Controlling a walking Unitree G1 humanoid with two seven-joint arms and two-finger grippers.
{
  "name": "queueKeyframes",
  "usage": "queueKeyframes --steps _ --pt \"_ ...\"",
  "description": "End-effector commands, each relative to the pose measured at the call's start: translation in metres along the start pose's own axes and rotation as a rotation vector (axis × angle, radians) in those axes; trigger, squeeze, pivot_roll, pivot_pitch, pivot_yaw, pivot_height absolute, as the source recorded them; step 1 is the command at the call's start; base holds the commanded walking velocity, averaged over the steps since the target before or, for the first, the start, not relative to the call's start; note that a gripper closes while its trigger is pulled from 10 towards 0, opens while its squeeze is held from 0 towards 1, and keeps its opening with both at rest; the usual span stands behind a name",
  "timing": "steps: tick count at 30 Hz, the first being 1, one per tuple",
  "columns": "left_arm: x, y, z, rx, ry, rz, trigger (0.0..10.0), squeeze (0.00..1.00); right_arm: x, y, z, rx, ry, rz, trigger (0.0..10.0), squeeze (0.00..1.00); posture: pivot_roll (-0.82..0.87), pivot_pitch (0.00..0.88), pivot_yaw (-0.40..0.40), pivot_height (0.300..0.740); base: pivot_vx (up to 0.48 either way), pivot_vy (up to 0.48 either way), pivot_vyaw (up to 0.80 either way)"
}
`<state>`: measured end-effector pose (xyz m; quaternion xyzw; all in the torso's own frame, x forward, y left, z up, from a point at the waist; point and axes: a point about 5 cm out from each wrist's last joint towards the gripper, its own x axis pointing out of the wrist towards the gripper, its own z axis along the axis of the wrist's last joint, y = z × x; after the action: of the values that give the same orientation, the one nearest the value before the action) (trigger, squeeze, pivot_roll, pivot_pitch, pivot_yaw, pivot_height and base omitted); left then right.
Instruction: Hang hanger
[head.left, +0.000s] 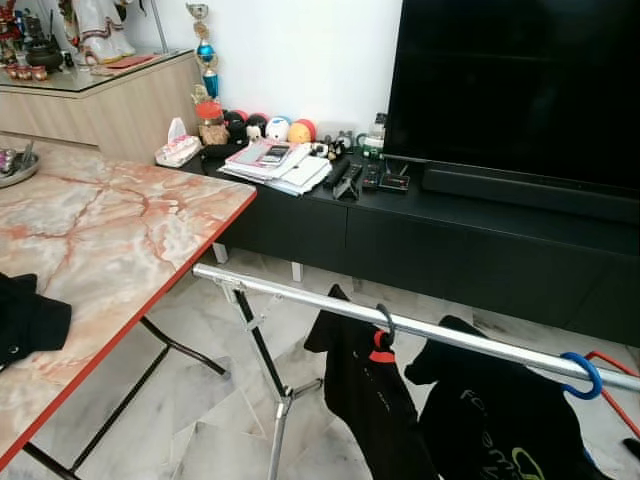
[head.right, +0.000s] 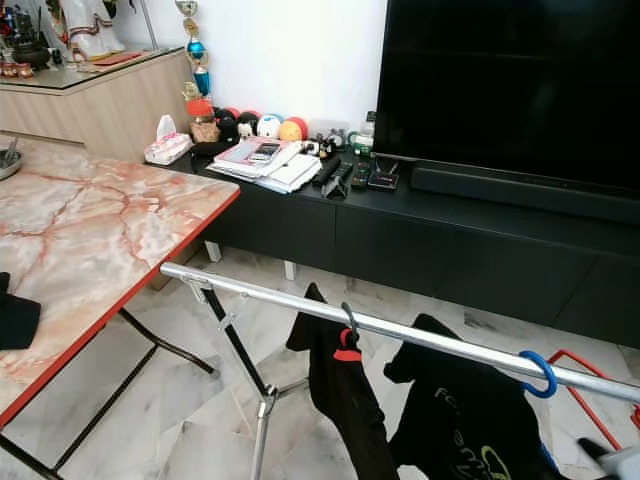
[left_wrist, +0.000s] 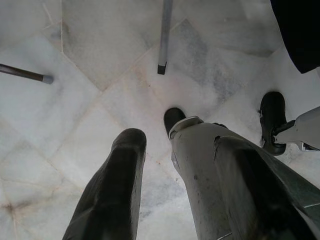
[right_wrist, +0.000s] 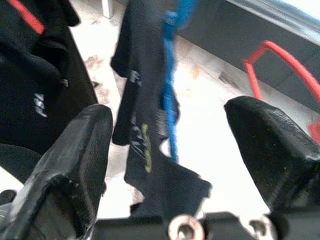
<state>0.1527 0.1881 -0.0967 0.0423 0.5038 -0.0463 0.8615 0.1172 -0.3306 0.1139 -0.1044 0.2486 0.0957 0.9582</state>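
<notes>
Head views show a silver metal drying-rack rail (head.left: 420, 328) running from the near edge of a pink marble-patterned table (head.left: 110, 240) toward the near right, with a black shirt on a red-necked hanger (head.left: 380, 345) hooked at its middle and a second black shirt on a blue plastic hanger (head.left: 583, 376) hooked farther right. Right wrist view: the right gripper (right_wrist: 167, 150) is seen spread wide, nothing between its fingers, the blue hanger and its shirt just beyond. Left wrist view: the left gripper (left_wrist: 165, 170) is held apart over pale marble floor (left_wrist: 90, 100).
</notes>
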Motion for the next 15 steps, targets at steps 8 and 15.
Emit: queueKeyframes --steps 8,15 --pt "0.001 -0.008 -0.002 0.020 0.029 -0.017 10.0 0.00 0.007 -0.021 0.002 0.008 -0.010 -0.089 10.0 0.00 -0.12 0.007 0.001 0.740 0.000 0.000 0.00" --pt "0.002 -0.016 -0.002 0.020 0.036 -0.022 10.0 0.00 0.028 -0.013 -0.001 0.022 -0.027 -0.055 10.0 0.00 -0.11 0.006 0.002 0.740 0.000 0.000 0.00"
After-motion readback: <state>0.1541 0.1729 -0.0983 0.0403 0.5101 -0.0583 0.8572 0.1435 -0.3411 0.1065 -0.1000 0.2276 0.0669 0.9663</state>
